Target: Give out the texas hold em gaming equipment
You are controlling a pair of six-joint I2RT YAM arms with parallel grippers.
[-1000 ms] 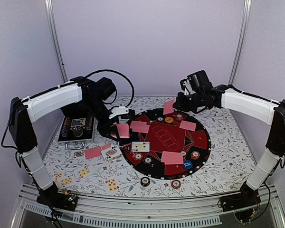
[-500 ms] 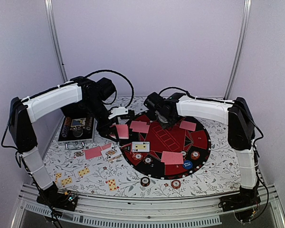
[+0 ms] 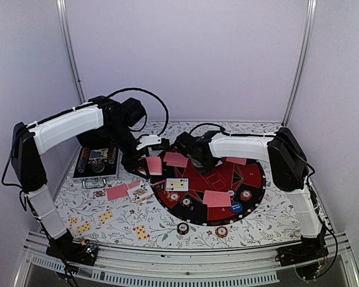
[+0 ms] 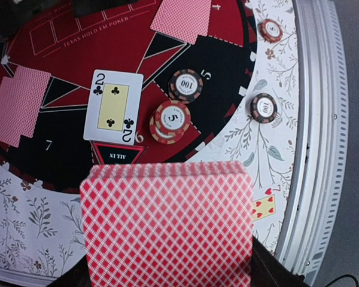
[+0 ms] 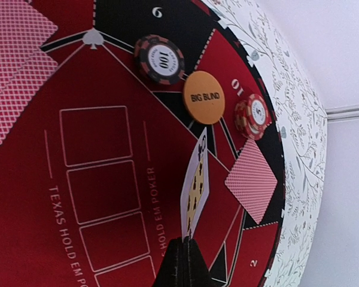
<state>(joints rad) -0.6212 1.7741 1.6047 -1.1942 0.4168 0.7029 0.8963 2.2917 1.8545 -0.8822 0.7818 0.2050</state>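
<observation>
Right gripper (image 5: pixel 188 242) pinching card (image 5: pixel 195 182), left gripper (image 3: pixel 146 167) clamping deck (image 4: pixel 167 227); orange disc (image 5: pixel 204 97) reads "BIG BLIND".

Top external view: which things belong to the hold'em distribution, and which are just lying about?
Job: card deck in left fingers; single card in right fingers; two of clubs; poker chips; Big Blind button; blue button.
Lying about: metal case; round mat; floral tablecloth.

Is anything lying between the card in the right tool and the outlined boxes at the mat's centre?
Nothing visible. The held card hangs beside the boxes; those in view lie bare; the orange disc sits farther out.
</observation>
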